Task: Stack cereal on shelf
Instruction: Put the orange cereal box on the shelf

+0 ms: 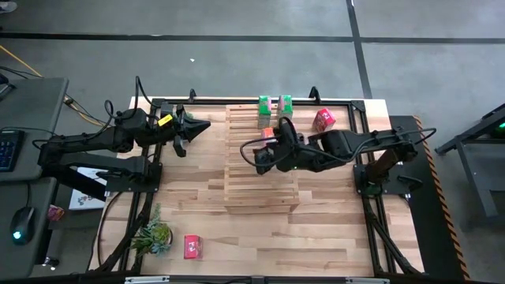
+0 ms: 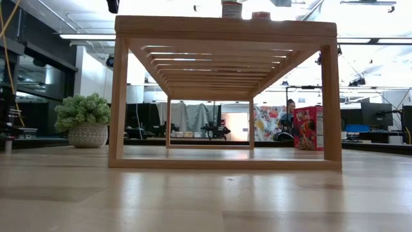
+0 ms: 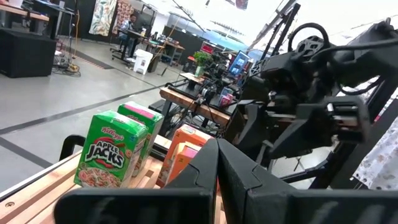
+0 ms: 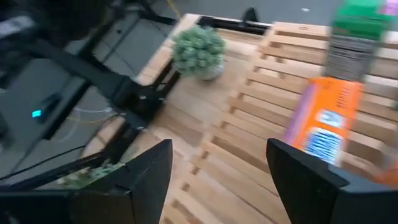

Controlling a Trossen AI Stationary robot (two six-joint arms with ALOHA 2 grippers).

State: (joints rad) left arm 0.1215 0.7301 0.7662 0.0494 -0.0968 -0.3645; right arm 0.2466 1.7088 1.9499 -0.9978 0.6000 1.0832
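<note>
From above I see my right claw (image 1: pixel 263 158) open over the shelf (image 1: pixel 260 189), beside an orange box (image 1: pixel 267 134). The low view shows a red box (image 2: pixel 308 128) behind the shelf. My left claw (image 1: pixel 201 126) is closed.

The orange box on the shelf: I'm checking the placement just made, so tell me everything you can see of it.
The orange box is a small printed cardboard carton, orange with a purple edge and a blue-and-white panel. It stands upright on the slats of the shelf, next to two green boxes at the shelf's far end. The right hand is open just beside it, fingers apart and not gripping it. Its print is too blurred to read.
</note>
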